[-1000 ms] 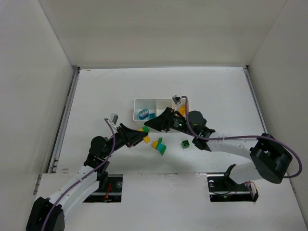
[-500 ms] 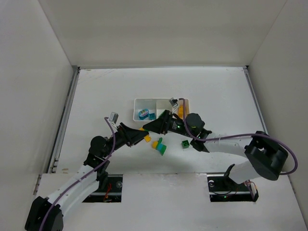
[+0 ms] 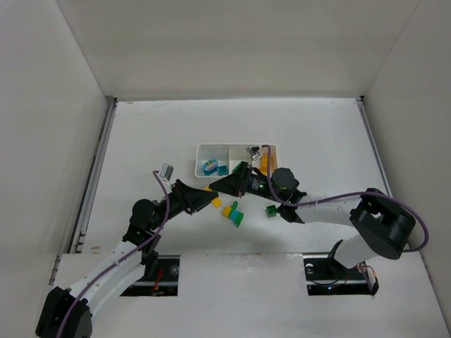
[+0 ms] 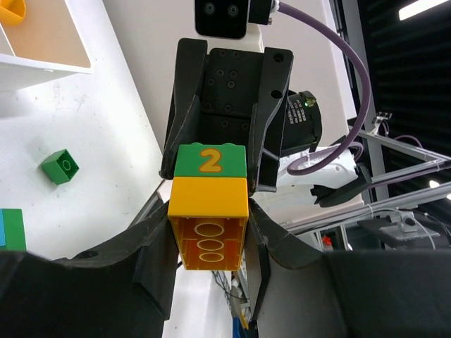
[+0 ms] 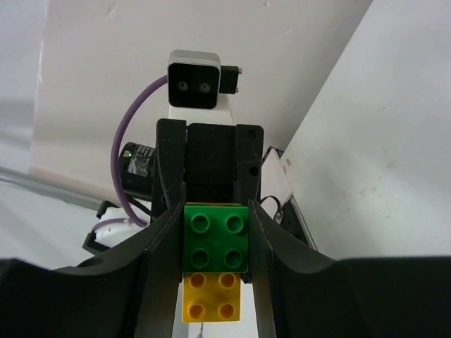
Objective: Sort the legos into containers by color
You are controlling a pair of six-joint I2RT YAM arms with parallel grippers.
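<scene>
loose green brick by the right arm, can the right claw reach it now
Probably not yet. The loose green brick lies uncovered on the table, but the right claw is closed on the numbered green brick joined to the yellow brick in the left claw; it must let go first.

The white table carries a white three-compartment tray around its middle, the long side running parallel to the far edge. Between the tray and the near edge, three loose legos lie on the bare surface. A yellow brick touches a teal-and-green piece, and a small green brick sits apart toward the right edge.
</scene>
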